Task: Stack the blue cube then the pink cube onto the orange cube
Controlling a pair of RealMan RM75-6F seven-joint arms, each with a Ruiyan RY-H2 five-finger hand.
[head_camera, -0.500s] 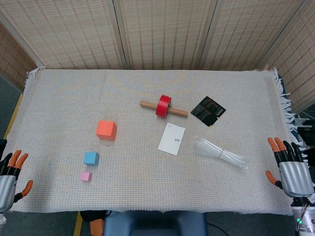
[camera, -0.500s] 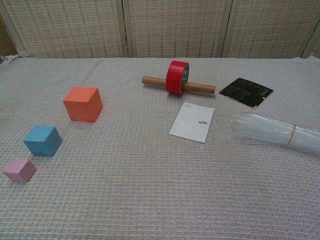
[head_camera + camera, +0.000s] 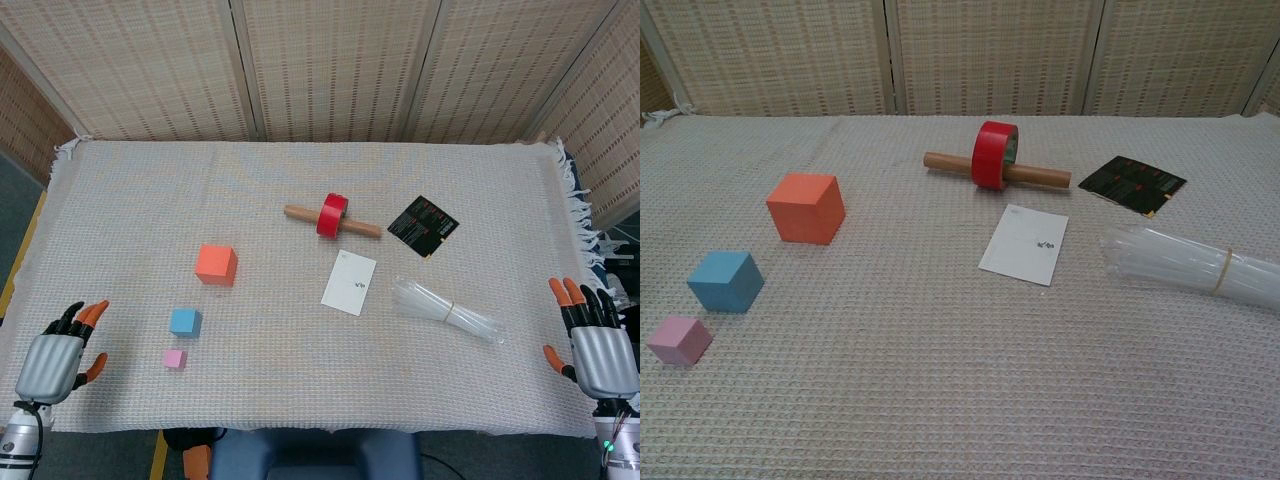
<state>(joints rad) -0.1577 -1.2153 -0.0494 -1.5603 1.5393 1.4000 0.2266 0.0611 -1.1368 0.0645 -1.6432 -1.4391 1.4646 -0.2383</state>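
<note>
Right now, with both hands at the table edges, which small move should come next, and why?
Probably bring the left hand across toward the blue cube. That cube goes first onto the orange cube, and all three cubes, with the pink cube, sit apart on the left side. The left hand is near them, holding nothing, fingers apart. The right hand is far away.

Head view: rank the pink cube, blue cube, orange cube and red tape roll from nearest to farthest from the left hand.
From the left hand, at the table's near left edge:
1. pink cube, just to its right, level with it.
2. blue cube, slightly farther back.
3. orange cube, farther back again, toward the middle.
4. red tape roll, on the wooden dowel past the table's center.
</note>
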